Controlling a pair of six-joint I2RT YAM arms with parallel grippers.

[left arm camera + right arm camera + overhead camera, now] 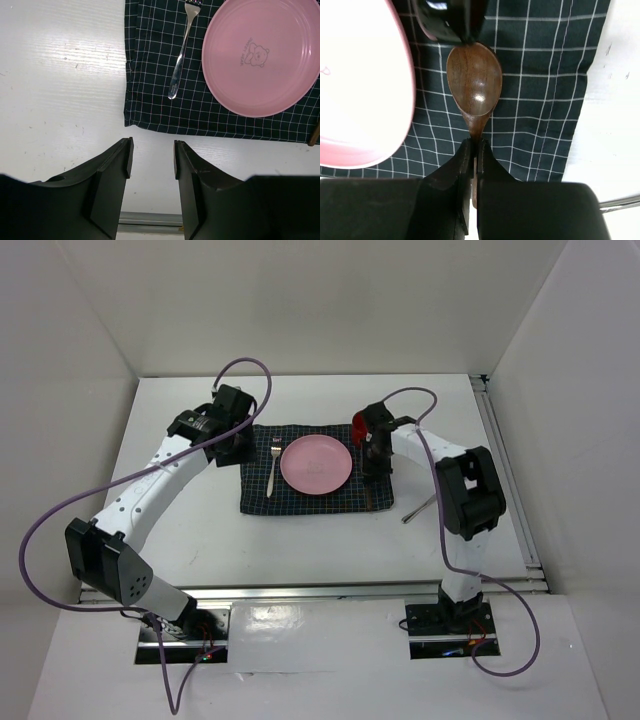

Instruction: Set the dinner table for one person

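Observation:
On the white dinner table [300, 550] lies a navy checked placemat [262, 495] with a pink plate [315, 464] on it and a metal fork [276, 459] left of the plate. My right gripper [373, 462] is shut on the handle of a brown wooden spoon [474, 80], which lies on the placemat [540, 100] right of the plate [360, 90]. My left gripper [153, 160] is open and empty over bare table [60, 75], beside the placemat's left edge [150, 75]. The fork [181, 55] and plate [262, 55] show ahead of it.
A red cup [357, 426] stands at the placemat's far right corner, close to my right gripper. A dark glossy round thing [442, 20] sits at the spoon's tip. A thin metal utensil [420, 508] lies on the table right of the placemat. White walls enclose the table.

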